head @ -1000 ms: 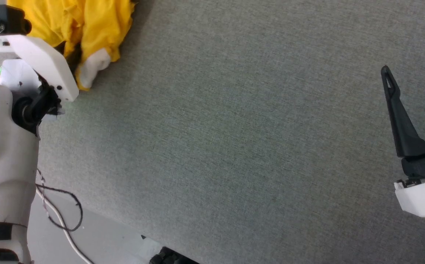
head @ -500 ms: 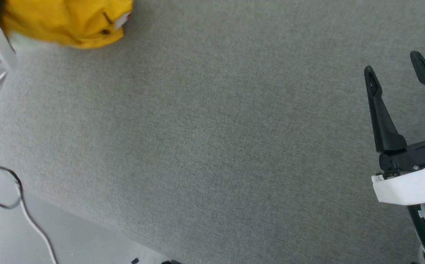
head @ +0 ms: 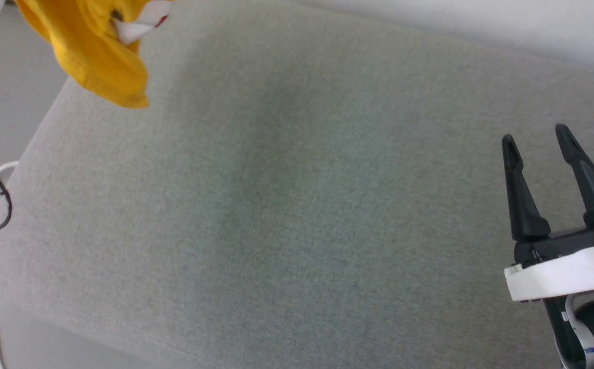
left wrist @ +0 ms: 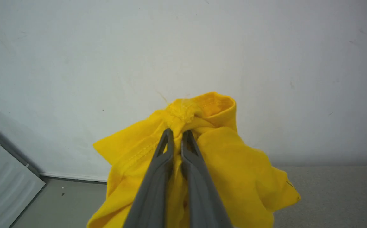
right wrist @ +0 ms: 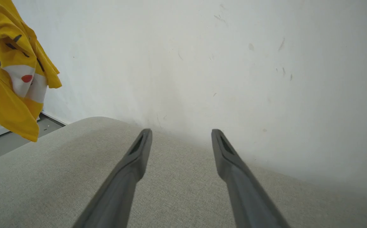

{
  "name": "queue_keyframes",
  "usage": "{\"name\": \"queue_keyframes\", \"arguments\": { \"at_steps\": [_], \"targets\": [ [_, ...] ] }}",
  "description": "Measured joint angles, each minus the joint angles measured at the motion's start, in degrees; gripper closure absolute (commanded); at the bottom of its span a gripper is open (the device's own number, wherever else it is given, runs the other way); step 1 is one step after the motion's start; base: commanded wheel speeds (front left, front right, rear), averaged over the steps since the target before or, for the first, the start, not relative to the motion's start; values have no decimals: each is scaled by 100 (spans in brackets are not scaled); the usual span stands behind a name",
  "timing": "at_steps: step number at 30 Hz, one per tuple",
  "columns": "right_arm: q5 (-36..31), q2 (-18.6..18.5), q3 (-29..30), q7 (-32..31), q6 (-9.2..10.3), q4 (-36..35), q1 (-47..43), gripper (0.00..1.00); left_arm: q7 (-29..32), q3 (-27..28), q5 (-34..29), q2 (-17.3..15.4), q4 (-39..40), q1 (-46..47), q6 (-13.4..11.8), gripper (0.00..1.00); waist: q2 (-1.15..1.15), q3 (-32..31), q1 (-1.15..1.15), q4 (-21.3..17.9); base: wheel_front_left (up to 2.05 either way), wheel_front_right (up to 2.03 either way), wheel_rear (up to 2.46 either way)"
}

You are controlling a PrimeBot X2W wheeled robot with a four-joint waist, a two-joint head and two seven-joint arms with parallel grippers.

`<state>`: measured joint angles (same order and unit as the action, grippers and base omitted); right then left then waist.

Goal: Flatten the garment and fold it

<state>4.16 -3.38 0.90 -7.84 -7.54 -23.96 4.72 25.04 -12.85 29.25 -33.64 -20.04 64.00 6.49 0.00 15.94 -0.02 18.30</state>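
Though lying bunched moments ago, the bright yellow tiger-faced T-shirt [head: 97,66] is now hanging over the far-left corner of the grey fabric tabletop [head: 297,205], clamped in the jaws of the left gripper [left wrist: 177,131]; the right gripper [head: 535,134] is waiting, jaws apart, for spreading.

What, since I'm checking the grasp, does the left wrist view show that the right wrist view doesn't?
Left wrist view: the left gripper shut on a bunched seam of the yellow T-shirt. Right wrist view: the right gripper open above the grey fabric surface, and the shirt's printed face, white with a red cheek. Both: the hanging T-shirt, the fabric surface, the white wall.
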Motion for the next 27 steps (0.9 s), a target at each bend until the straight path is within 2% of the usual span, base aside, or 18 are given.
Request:
{"name": "queue_keyframes", "arguments": {
  "at_steps": [5, 8, 14, 18, 21, 27],
  "targets": [
    [73, 26, 160, 138, 0, 115, -158, 0, 458, -107, 321, 355, 517, 252, -23, 100, 0, -380, 0, -246, 0, 0, 0],
    [226, 33, 334, 202, 0, 170, -202, 0, 683, -203, 460, 650, 822, 355, -141, 100, 0, -519, 1, -459, 0, 0, 0],
    [298, 32, 657, 302, 0, 203, -253, 0, 979, -624, 617, 1218, 1395, 369, -256, 100, 0, -685, 1, -914, 0, 0, 0],
    [354, 33, 769, 310, 0, 178, -254, 0, 1033, -892, 643, 1464, 1660, 214, -310, 100, 0, -720, 1, -1212, 0, 0, 0],
    [417, 33, 821, 342, 0, 158, -263, 0, 1001, -1054, 637, 1672, 1802, -110, -448, 100, 0, -703, 1, -1421, 0, 0, 0],
    [527, 32, 909, 425, 0, 168, -264, 0, 639, -1501, 708, 2329, 2058, -890, -611, 100, 0, -533, 1, -1728, 0, 0, 0]
  ]
}}
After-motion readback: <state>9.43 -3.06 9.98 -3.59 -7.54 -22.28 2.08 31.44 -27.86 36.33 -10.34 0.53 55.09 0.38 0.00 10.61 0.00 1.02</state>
